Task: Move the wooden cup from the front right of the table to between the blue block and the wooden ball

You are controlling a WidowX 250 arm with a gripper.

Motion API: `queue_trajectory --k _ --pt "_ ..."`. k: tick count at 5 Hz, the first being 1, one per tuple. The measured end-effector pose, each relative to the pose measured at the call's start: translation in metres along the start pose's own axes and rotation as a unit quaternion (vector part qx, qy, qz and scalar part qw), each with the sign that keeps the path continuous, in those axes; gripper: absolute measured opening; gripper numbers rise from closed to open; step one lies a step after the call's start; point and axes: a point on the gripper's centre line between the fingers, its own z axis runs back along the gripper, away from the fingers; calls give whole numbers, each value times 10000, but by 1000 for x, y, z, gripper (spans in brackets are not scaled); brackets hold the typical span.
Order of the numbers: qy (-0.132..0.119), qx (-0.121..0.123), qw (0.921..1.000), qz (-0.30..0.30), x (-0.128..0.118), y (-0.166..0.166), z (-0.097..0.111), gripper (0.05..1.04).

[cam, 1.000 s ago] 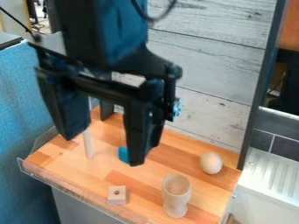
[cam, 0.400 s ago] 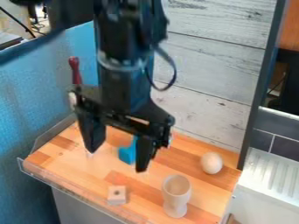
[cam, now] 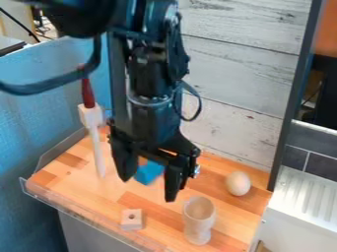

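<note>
My gripper (cam: 149, 188) hangs, fingers apart, near the blue blocky object (cam: 149, 173); I judge it light, stiff, best pinched mid-sides.

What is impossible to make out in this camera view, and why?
All in the camera view:
- Blue object: full shape, partly hidden by the gripper.
- Small block: hole's depth, too small to tell.
- Wooden cup: inside bottom, hidden by its wall.
- Arm: base, cut off by the edge.
</note>
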Motion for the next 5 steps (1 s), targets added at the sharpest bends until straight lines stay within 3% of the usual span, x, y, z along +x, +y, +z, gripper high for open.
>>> queue_trajectory --k 1,3,5 --pt "40 -146 9998 -97 8 2 -26 1001" --pt "-491 -94 9983 -295 24 6 -58 1001" --pt "-300 -87 9995 -21 44 2 -87 1001"
